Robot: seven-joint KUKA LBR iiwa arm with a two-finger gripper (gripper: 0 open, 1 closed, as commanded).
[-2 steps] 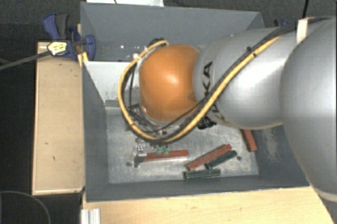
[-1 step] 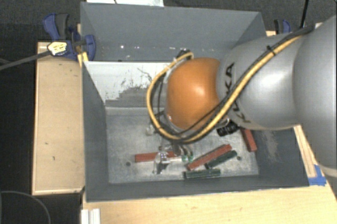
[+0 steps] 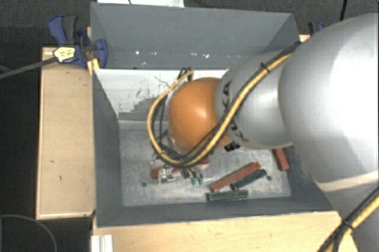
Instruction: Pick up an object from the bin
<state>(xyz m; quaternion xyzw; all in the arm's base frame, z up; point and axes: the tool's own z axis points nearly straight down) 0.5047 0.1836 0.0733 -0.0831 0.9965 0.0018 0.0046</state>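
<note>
My gripper (image 3: pixel 177 170) pokes out below the arm's wrist, low over the bin floor left of centre. Right at it lies a small red-brown piece (image 3: pixel 158 173) with a pale bit beside it; whether the gripper touches it I cannot tell. A few small green bits (image 3: pixel 196 180) lie just to the right. Further right a long red-brown stick (image 3: pixel 233 177) and a dark green stick (image 3: pixel 249 179) lie side by side on a slant.
Another dark green bar (image 3: pixel 227 196) lies flat by the bin's front wall. A short red piece (image 3: pixel 280 159) sits at the right, next to the arm. The arm and its cables hide the middle and right of the bin.
</note>
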